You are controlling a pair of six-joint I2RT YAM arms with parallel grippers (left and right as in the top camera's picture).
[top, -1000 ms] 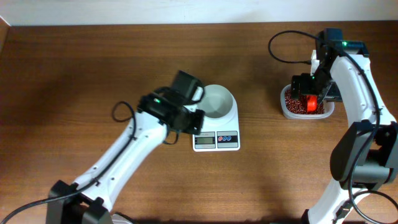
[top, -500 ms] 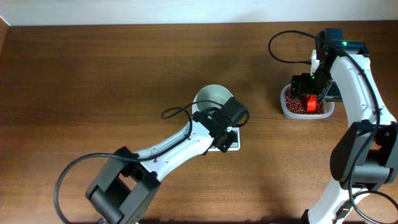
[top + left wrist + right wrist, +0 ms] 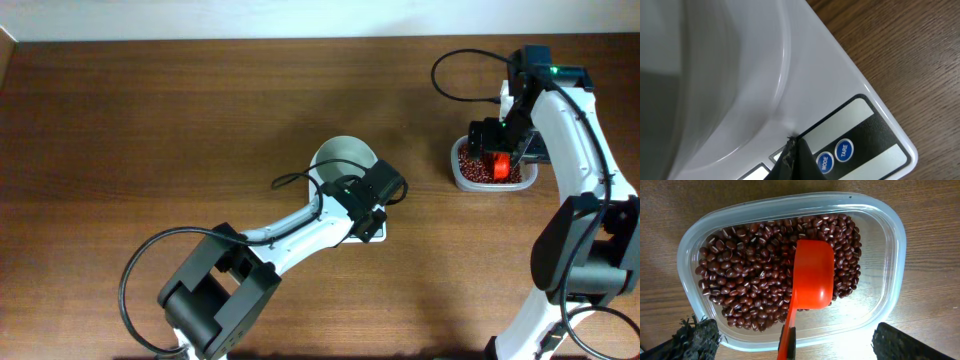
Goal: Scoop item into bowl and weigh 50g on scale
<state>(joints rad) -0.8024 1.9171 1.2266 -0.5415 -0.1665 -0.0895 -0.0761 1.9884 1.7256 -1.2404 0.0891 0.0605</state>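
Left end effector point(image 3: 791, 154), closed together, points at the scale point(image 3: 840, 95), TARE button point(image 3: 843, 150) just beside its tip; zeroing likely calls for a press.

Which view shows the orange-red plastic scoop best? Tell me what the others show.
Right wrist: the orange-red plastic scoop fills the frame's middle, lying on the small dark red-brown beans in the clear plastic container. Overhead shows the scoop only as a small red patch. Left wrist shows none of it.
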